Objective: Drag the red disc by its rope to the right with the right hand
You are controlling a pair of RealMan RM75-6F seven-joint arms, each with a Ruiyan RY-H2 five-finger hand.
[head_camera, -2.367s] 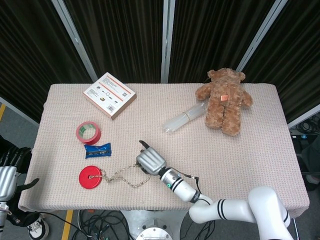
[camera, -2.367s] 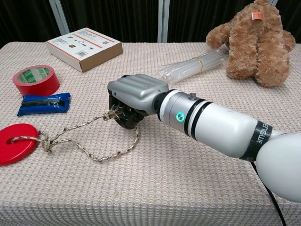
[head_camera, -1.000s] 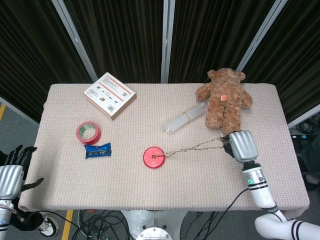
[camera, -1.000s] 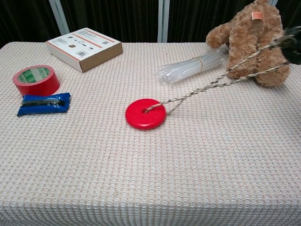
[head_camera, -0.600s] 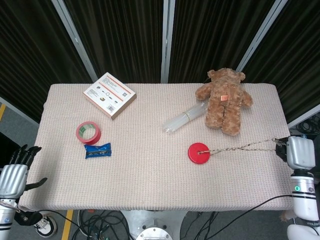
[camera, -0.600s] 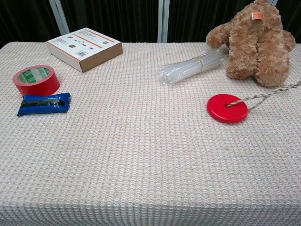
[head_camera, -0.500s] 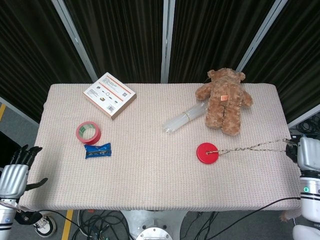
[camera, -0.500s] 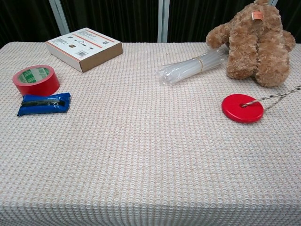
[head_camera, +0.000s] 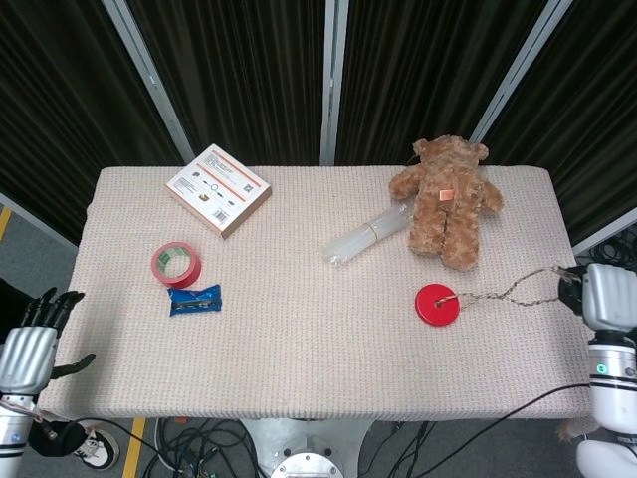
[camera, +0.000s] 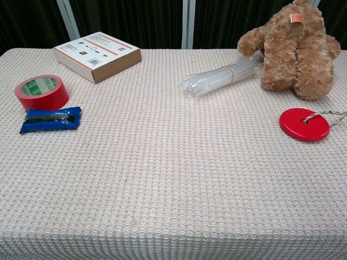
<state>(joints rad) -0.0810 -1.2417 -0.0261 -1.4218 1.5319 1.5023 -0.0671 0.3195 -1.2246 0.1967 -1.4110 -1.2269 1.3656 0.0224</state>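
Holding twisted rope (head_camera: 508,291), right hand (head_camera: 600,296) stayed clamped | flat round red disc (head_camera: 439,304) slid further right, rope slackened | left hand (head_camera: 25,351) apart

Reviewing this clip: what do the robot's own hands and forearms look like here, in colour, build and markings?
Both show only in the head view. The right hand has a boxy silver-grey metallic back with dark fingers, on a glossy white cylindrical forearm with black bands and a small green light; a black cable runs beside it. The left hand also has a ribbed silver-grey back with slim black fingers.
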